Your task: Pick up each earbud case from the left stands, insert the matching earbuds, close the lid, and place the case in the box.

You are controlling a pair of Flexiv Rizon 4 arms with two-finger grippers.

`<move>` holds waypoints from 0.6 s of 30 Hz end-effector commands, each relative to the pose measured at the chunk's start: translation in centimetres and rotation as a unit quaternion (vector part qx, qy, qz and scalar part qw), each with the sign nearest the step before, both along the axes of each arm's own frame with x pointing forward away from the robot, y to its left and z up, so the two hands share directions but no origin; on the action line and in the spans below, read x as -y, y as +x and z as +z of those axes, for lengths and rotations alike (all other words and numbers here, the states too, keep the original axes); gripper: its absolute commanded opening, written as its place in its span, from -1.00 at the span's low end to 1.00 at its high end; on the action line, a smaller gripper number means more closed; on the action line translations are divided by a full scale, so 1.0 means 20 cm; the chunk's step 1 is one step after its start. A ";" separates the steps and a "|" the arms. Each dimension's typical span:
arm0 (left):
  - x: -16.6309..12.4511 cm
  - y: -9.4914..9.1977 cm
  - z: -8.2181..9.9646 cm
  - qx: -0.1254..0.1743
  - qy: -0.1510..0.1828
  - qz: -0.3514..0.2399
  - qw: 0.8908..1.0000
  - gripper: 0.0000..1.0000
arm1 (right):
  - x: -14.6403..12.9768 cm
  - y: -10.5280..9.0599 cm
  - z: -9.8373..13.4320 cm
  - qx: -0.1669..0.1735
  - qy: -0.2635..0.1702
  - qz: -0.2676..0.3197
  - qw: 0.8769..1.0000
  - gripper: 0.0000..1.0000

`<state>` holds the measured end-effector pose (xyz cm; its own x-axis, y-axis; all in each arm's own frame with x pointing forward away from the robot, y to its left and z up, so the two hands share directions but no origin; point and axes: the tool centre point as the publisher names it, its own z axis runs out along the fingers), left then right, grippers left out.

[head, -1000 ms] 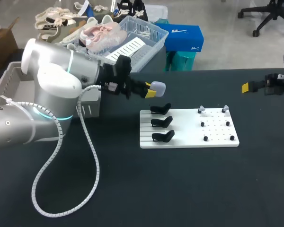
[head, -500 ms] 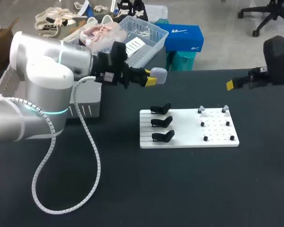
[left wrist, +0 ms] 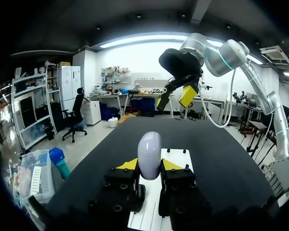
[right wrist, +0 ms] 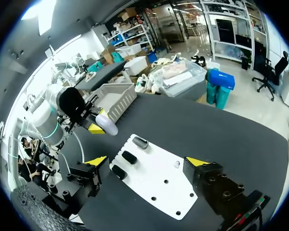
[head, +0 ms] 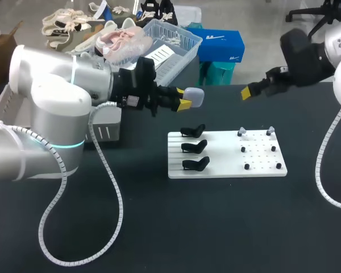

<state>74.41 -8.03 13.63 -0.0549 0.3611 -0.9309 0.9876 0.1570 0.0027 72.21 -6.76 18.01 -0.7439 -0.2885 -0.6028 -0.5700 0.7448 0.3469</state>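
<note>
The earbud case (head: 194,98) was kept pinched between the fingers of the left gripper (head: 186,103), raised and then lowered a little, and held in the air just past the far-left corner of the white board (head: 227,162) – clear of the black stands (head: 194,147). Meanwhile the right gripper (head: 250,92) was brought in from the right edge toward the middle (fingers spread wide, nothing between them). Taking hold of the case with the right gripper was judged to be next – no earbuds had been picked up yet
</note>
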 end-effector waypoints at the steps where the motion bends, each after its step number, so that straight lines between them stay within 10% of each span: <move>1: 0.02 0.00 -0.01 -0.003 0.006 -0.002 1.000 -1.00 | -0.08 0.04 -0.01 -0.009 0.010 0.028 1.000 1.00; 18: 0.07 0.01 0.04 0.015 -0.004 0.006 1.000 -1.00 | -0.35 0.10 -0.09 -0.027 0.011 0.094 0.995 1.00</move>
<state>74.81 -9.33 14.58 -0.0339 0.3600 -0.9323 0.9868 0.1599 0.0258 73.18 -0.36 16.42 -0.7093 -0.4063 -0.5760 -0.6707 0.6405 0.3741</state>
